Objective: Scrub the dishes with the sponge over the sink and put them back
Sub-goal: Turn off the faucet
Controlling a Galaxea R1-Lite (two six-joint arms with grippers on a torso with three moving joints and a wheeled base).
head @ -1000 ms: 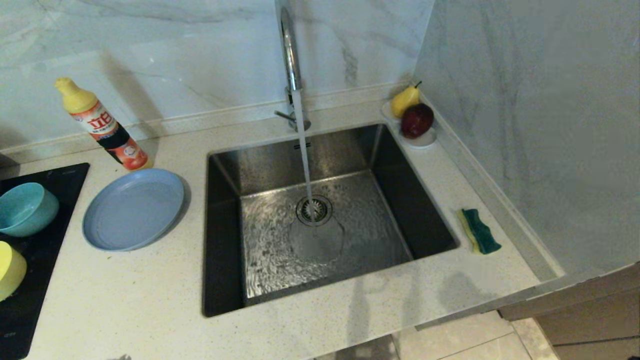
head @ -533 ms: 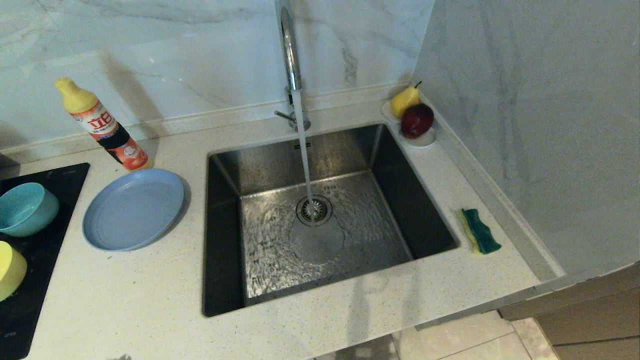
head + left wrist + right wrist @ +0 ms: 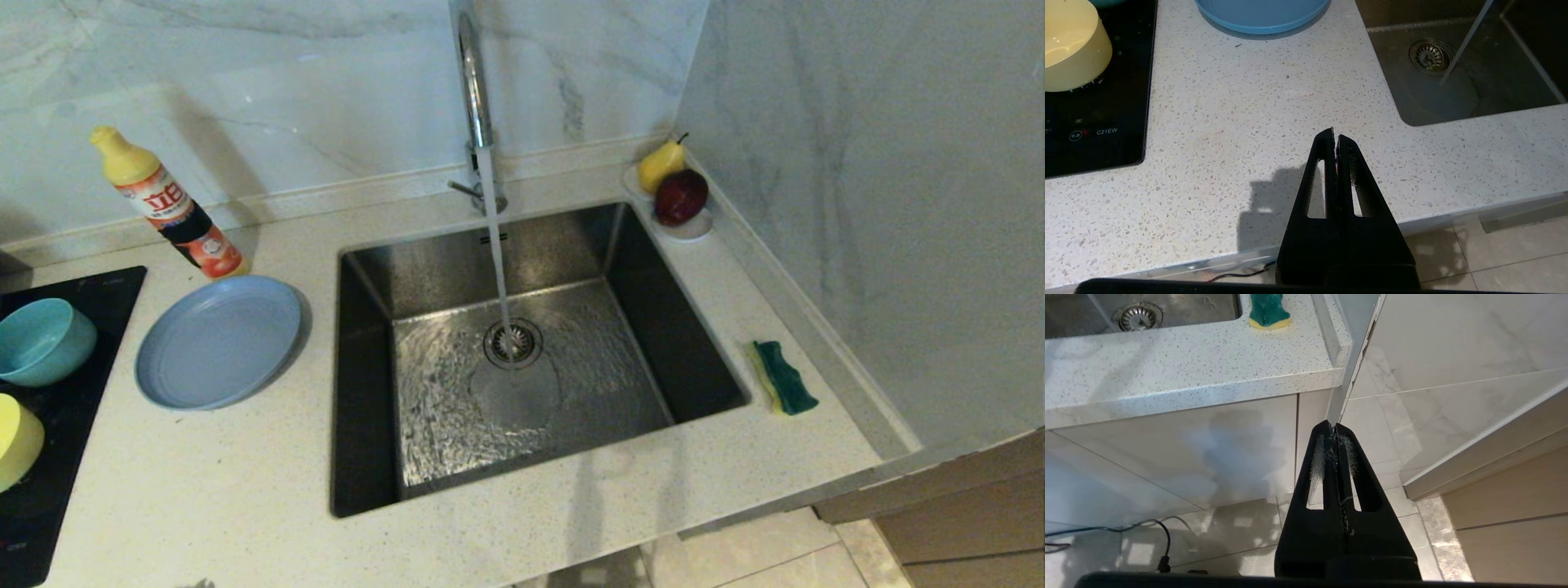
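Water runs from the faucet point(image 3: 473, 90) into the sink point(image 3: 522, 359), which holds nothing else, striking the drain strainer point(image 3: 513, 343); the grey-blue plate point(image 3: 218, 340) lies empty on the worktop point(image 3: 204, 490) left of the basin; the teal bowl point(image 3: 41, 340) and yellow bowl point(image 3: 16, 441) sit empty on the black cooktop point(image 3: 49, 490); a small white dish point(image 3: 690, 229) holds a pear point(image 3: 660, 166) and an apple point(image 3: 680, 196); the sponge point(image 3: 782, 377) rests right of the sink; my left gripper point(image 3: 1335, 136) is pressed closed over the worktop's front edge; my right gripper point(image 3: 1333, 430), closed and empty, hangs below it.
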